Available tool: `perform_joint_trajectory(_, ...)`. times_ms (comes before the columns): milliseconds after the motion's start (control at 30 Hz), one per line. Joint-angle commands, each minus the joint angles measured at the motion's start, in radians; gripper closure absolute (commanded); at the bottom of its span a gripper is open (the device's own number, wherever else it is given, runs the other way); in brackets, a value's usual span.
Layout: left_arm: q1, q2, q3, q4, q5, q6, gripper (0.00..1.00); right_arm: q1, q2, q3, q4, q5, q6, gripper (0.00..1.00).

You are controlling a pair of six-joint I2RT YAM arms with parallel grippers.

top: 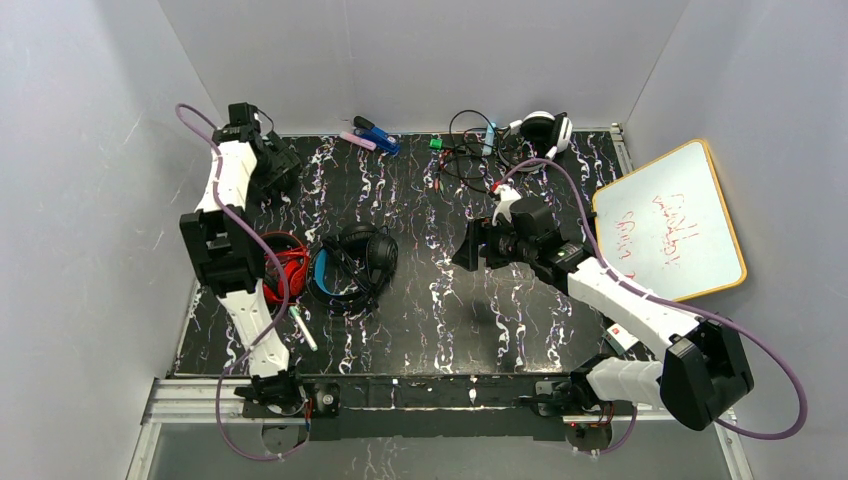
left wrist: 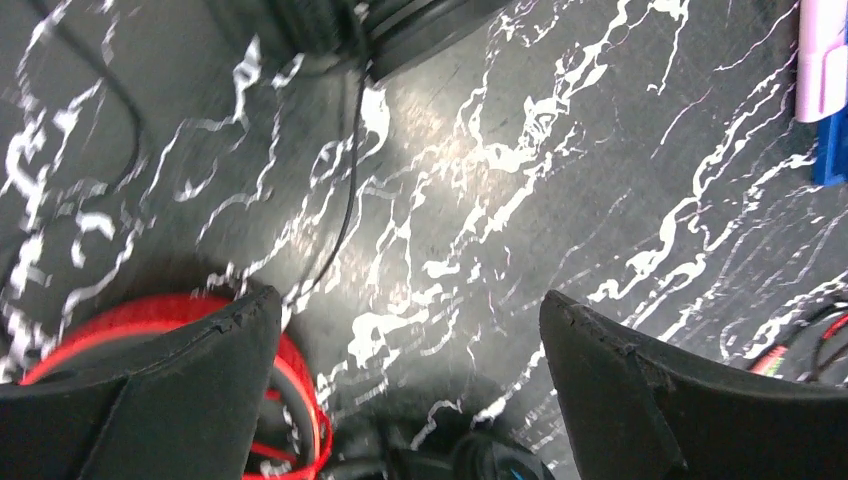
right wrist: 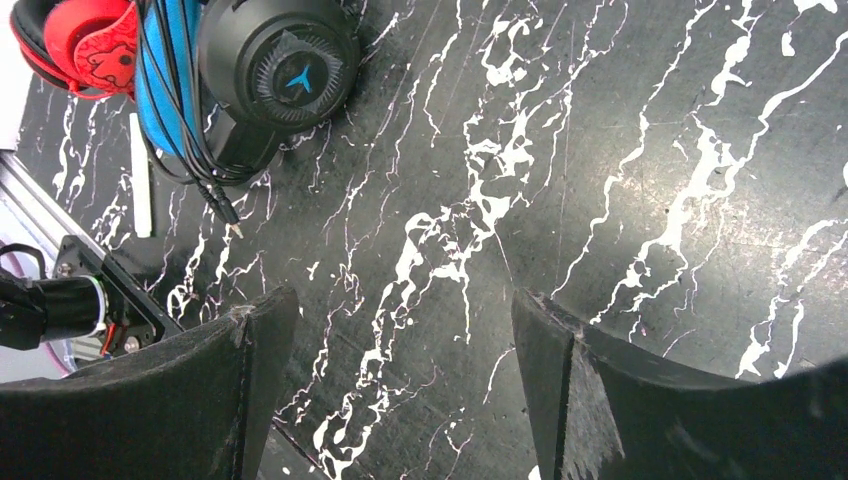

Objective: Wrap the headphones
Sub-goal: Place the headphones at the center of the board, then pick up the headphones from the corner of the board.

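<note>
Red headphones and a black pair with a blue headband lie side by side at the left of the marbled table. An all-black pair sits at the back left, its thin cable trailing over the table. My left gripper hovers by it, open, with only table between its fingers. The red pair shows beside its left finger. Open and empty as well, my right gripper hangs over the table's middle. Its view catches the red earcup, blue headband and black earcup.
A white-and-black headset and tangled cables lie at the back right. Pink and blue items rest at the back centre. A white marker lies near the front left. A whiteboard leans at the right.
</note>
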Motion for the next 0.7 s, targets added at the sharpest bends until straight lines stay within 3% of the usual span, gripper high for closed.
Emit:
perform_joint_trajectory(0, 0.006, 0.063, 0.082, 0.127, 0.098, 0.203, 0.02, -0.004, -0.041, 0.024, 0.019, -0.024, -0.013, 0.14)
perform_joint_trajectory(233, 0.001, 0.156, 0.163, 0.209, -0.026, 0.486, 0.02, -0.006, -0.002, 0.021, 0.062, -0.091, 0.011, 0.15)
perform_joint_trajectory(367, -0.005, 0.157, 0.118, 0.307, -0.100, 0.626, 0.02, -0.006, 0.035, 0.025, 0.068, -0.102, 0.010, 0.14)
perform_joint_trajectory(533, -0.007, 0.196, 0.082, 0.400, 0.015, 0.787, 0.02, -0.007, 0.086, 0.045, 0.080, -0.115, 0.011, 0.15)
perform_joint_trajectory(667, -0.007, 0.302, 0.230, 0.309, 0.028, 0.820, 0.02, -0.009, 0.134, 0.099, 0.052, -0.114, 0.003, 0.15)
